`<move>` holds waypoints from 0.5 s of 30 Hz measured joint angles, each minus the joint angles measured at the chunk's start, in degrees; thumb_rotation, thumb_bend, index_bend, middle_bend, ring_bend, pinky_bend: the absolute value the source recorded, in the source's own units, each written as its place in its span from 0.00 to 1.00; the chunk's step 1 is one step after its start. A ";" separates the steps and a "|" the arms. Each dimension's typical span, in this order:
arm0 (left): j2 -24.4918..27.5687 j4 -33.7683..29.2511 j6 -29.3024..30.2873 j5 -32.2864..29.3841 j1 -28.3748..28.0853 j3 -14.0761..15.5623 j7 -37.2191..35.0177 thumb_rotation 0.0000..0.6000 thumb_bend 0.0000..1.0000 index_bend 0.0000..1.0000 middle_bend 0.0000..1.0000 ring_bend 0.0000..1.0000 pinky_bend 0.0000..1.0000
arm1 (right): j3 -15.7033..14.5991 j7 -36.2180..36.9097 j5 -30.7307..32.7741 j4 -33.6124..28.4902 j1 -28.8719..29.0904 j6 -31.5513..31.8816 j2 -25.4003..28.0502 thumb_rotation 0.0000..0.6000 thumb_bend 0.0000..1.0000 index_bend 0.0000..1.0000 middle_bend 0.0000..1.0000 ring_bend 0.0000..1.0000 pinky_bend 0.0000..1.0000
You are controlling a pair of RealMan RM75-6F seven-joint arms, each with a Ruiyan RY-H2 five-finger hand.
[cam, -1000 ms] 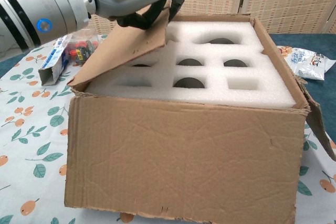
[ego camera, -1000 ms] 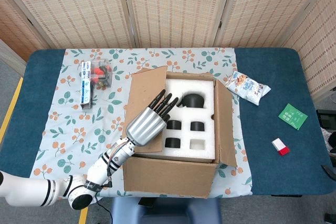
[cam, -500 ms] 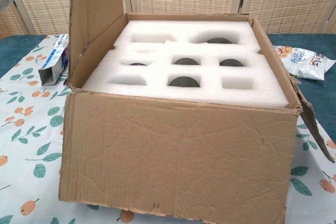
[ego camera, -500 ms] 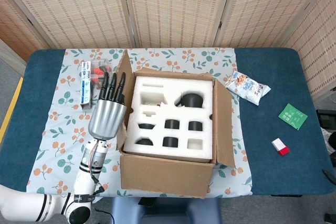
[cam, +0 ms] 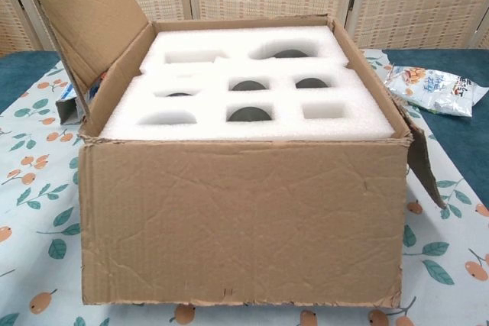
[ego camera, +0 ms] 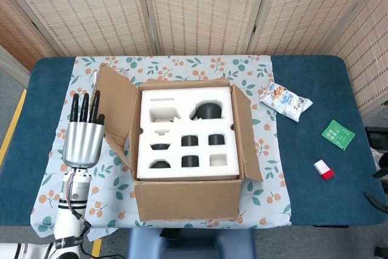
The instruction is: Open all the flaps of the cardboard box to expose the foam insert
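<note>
While I had the head view up, my left hand (ego camera: 83, 137) sat out at the far left over the floral tablecloth (ego camera: 66, 174), palm flat, fingers (ego camera: 85, 106) straight and a bit apart, holding nothing. It was just beside the left flap (ego camera: 114, 113) of the cardboard box (ego camera: 185, 198), and I couldn't tell if the fingertips actually touched the cardboard. That flap stood folded outward, leaning away from the box (in the chest view it rose tall at the top left corner). Behind it only a sliver of a small blue-and-white carton (cam: 67, 101) peeked out.

Next over, the box sat in the middle of the table (ego camera: 315, 198) with its top open and the white foam insert (ego camera: 182, 134) fully in sight, dark round things sitting in several of its pockets. On the right side, the right flap (ego camera: 247, 137) hung folded out and down past the box edge.

Further right on the blue table lay a snack bag (ego camera: 285, 100), then a green card (ego camera: 338, 134) and a little red-and-white block (ego camera: 324, 169). Only the dark fingertips of my right hand were visible, at the right edge of the head view.
</note>
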 measured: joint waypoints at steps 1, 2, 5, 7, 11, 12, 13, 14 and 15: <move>0.56 -0.25 -0.43 0.39 0.27 0.26 -1.07 1.00 1.00 0.02 0.00 0.00 0.00 | -0.01 -0.15 0.01 -0.15 0.06 -0.11 0.01 0.59 0.27 0.52 0.00 0.00 0.00; 1.07 -0.45 -0.88 0.80 0.52 0.49 -2.15 1.00 1.00 0.01 0.00 0.00 0.00 | -0.02 -0.27 0.05 -0.28 0.11 -0.25 0.03 0.59 0.27 0.52 0.00 0.00 0.00; 2.72 -0.96 -2.53 2.32 1.31 1.21 -6.02 1.00 0.98 0.00 0.00 0.00 0.00 | 0.01 -0.41 0.19 -0.35 0.16 -0.34 0.05 0.59 0.27 0.52 0.00 0.00 0.00; 3.78 -1.26 -3.80 3.45 1.79 1.69 -8.82 1.00 0.95 0.00 0.00 0.00 0.00 | -0.01 -0.38 0.17 -0.32 0.18 -0.35 0.05 0.59 0.27 0.52 0.00 0.00 0.00; 6.05 -1.20 -6.05 6.53 2.82 2.83 -14.03 1.00 0.85 0.00 0.00 0.00 0.00 | -0.08 0.28 0.10 -0.12 0.13 -0.17 0.09 0.60 0.27 0.52 0.00 0.00 0.00; 6.75 -0.84 -6.46 7.89 3.26 3.30 -15.20 1.00 0.84 0.00 0.00 0.00 0.00 | -0.08 0.39 0.09 -0.03 0.09 -0.03 0.09 0.60 0.27 0.52 0.00 0.00 0.00; 7.25 -0.55 -6.70 8.84 3.65 3.68 -16.07 1.00 0.83 0.00 0.00 0.00 0.00 | -0.08 0.44 0.10 0.09 0.01 0.17 0.07 0.61 0.27 0.52 0.00 0.00 0.00; 7.76 -0.28 -6.90 9.56 4.12 4.06 -16.98 1.00 0.82 0.00 0.00 0.00 0.00 | -0.08 0.44 0.10 0.17 -0.05 0.29 0.04 0.61 0.27 0.52 0.00 0.00 0.00; 8.42 0.05 -7.09 10.20 4.82 4.53 -18.21 1.00 0.81 0.00 0.00 0.00 0.00 | -0.08 0.39 0.12 0.20 -0.09 0.32 0.02 0.61 0.27 0.52 0.00 0.00 0.00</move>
